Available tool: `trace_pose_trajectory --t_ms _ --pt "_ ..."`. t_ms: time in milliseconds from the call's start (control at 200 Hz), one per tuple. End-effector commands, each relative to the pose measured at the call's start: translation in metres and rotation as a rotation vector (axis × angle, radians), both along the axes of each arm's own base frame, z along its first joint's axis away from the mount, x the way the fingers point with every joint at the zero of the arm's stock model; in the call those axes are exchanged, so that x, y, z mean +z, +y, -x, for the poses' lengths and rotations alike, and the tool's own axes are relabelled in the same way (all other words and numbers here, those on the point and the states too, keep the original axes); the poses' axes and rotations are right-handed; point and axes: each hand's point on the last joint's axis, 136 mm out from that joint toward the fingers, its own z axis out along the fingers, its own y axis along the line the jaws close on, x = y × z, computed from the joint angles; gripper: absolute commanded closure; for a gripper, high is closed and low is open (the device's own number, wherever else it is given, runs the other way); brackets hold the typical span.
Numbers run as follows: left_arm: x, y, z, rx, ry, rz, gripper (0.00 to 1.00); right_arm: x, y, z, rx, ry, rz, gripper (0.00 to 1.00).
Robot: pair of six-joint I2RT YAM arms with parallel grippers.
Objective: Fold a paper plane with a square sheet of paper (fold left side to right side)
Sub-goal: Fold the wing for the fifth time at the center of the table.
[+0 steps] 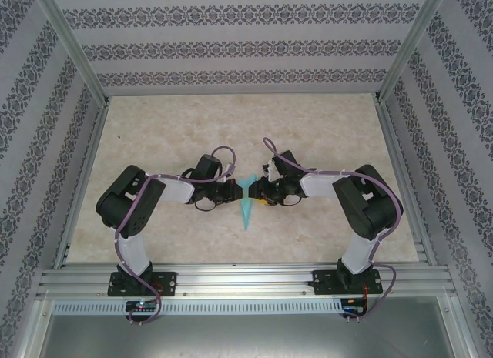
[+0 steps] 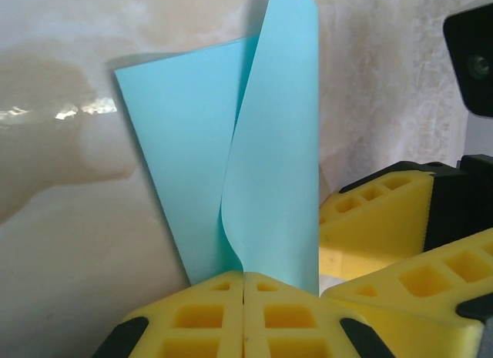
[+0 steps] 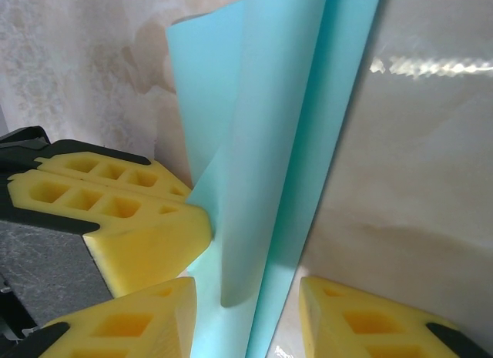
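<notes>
One plain teal paper plane (image 2: 269, 158) rests on the desk (image 1: 323, 127), clenched by the left end effector (image 2: 243, 285); the right end effector (image 3: 246, 304) is released, jaws straddling it.

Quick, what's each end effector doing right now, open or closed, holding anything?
Left end effector: closed, pinching the paper.
Right end effector: open, fingers either side of the paper, not gripping it.

Both arms reached inward over the marbled surface (image 1: 308, 127). The left fingers (image 1: 234, 192) and right fingers (image 1: 262, 197) met mid-surface at a slim, pointed teal paper (image 1: 246, 213).
</notes>
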Motion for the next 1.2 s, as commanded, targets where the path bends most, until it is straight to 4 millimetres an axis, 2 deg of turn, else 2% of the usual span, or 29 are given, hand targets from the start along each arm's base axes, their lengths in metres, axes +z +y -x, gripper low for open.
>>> trace_pose_trajectory --t_ms 0,265,415,530,624,779,954,1194 --pt "-0.005 0.000 -0.002 0.005 -0.018 0.000 0.92 -0.013 0.002 0.003 0.032 -0.013 0.039 0.59" --pt "-0.007 -0.003 -0.005 0.001 -0.017 0.006 0.91 0.005 0.002 0.000 0.033 -0.058 0.024 0.56" --pt "-0.009 -0.003 -0.005 -0.001 -0.014 -0.001 0.90 0.008 -0.003 0.001 0.023 -0.065 0.029 0.57" --pt "-0.014 -0.003 -0.004 -0.001 -0.005 -0.007 0.90 0.018 -0.006 0.002 0.014 -0.093 0.026 0.58" --pt "-0.017 -0.003 -0.004 -0.001 0.001 -0.008 0.90 0.027 -0.004 0.004 0.014 -0.110 0.005 0.61" --pt "-0.018 -0.003 -0.005 0.000 0.001 -0.011 0.90 0.037 0.010 0.016 0.025 -0.106 -0.067 0.71" --pt "-0.020 -0.003 -0.006 0.005 0.003 -0.017 0.91 0.032 0.026 0.026 0.025 -0.076 -0.118 0.80" --pt "-0.022 -0.002 -0.010 0.023 0.004 -0.030 0.94 0.022 0.033 0.028 0.031 -0.061 -0.109 0.82"
